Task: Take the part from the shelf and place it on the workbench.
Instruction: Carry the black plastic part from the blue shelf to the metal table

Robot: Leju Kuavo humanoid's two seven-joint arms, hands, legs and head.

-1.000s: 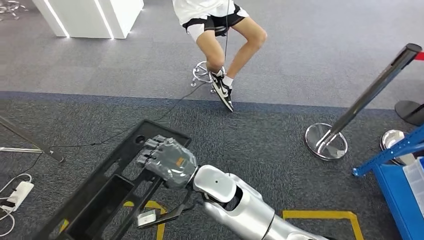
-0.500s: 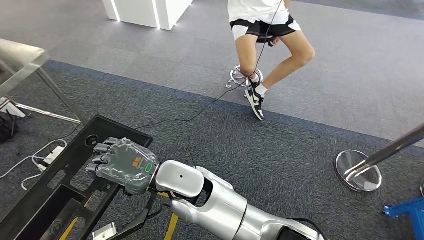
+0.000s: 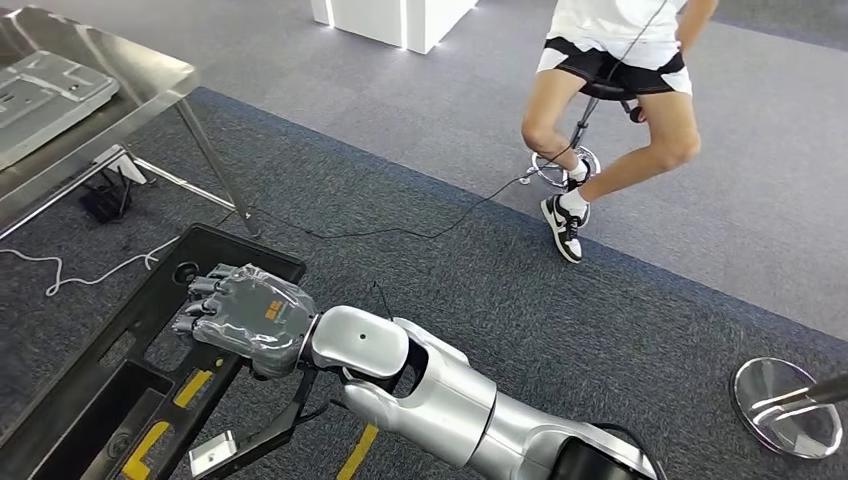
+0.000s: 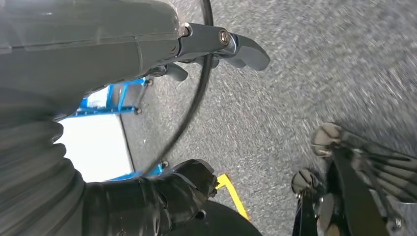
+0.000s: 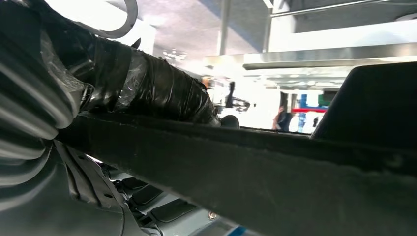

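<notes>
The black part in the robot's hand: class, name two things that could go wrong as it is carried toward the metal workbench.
1. The right hand grips the long black part at one spot only; it may tilt or slip.
2. A cable lies on the carpet between the robot and the workbench; a foot might snag it.

Right arm reaches forward and left across the view, right hand (image 3: pixel 245 318) palm down, fingers (image 3: pixel 198 300) curled over the long black part (image 3: pixel 100 385). Left hand (image 4: pixel 162 54) hangs toward the floor, gripping nothing.
</notes>
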